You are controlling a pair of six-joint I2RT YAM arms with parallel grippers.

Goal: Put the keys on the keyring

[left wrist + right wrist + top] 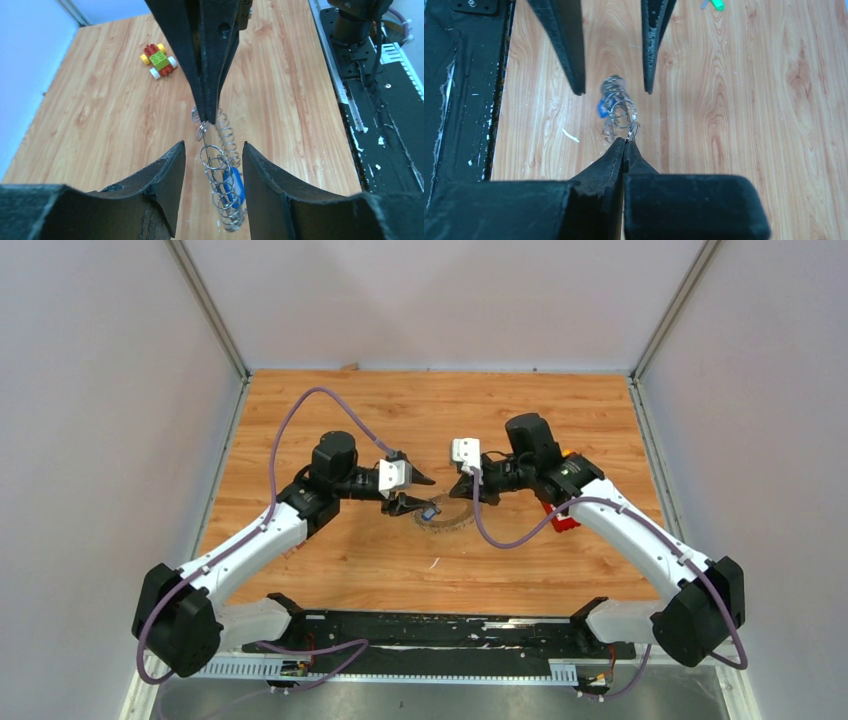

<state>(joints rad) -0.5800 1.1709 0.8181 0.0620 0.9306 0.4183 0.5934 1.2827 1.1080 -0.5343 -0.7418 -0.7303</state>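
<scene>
The keyring [220, 165] hangs midway between my arms, one edge pinched in my closed right gripper [626, 142] to steady it, while my left gripper [214, 150] stands half-open astride it, apparently to work the blue key [234, 182] along the coils.

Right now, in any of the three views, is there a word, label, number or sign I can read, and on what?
None readable. The toy block car, the blue key, the keyring and the wooden table show no lettering; any marks on the arms are too small to read.
</scene>
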